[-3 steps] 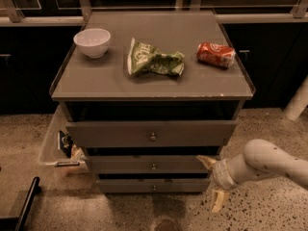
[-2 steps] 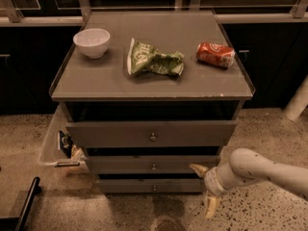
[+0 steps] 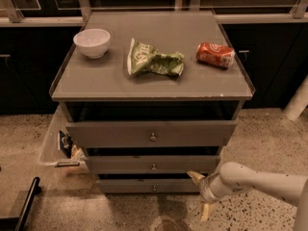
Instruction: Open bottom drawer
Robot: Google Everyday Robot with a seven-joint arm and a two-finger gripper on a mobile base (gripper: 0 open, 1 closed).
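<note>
The bottom drawer is the slim grey front lowest in the cabinet, with a tiny round metal knob at its centre. It stands only slightly out, like the two drawers above it. My gripper is low at the right, just in front of the bottom drawer's right end and right of the knob. Its two pale yellow fingers are spread apart, one up and one down, and hold nothing.
On the cabinet top lie a white bowl, a crumpled green chip bag and a red can. A clear bin with items stands at the cabinet's left. A black bar lies on the floor at lower left.
My arm and gripper have moved down, from the middle drawer's right end to the bottom drawer's right end. The drawers have not moved.
</note>
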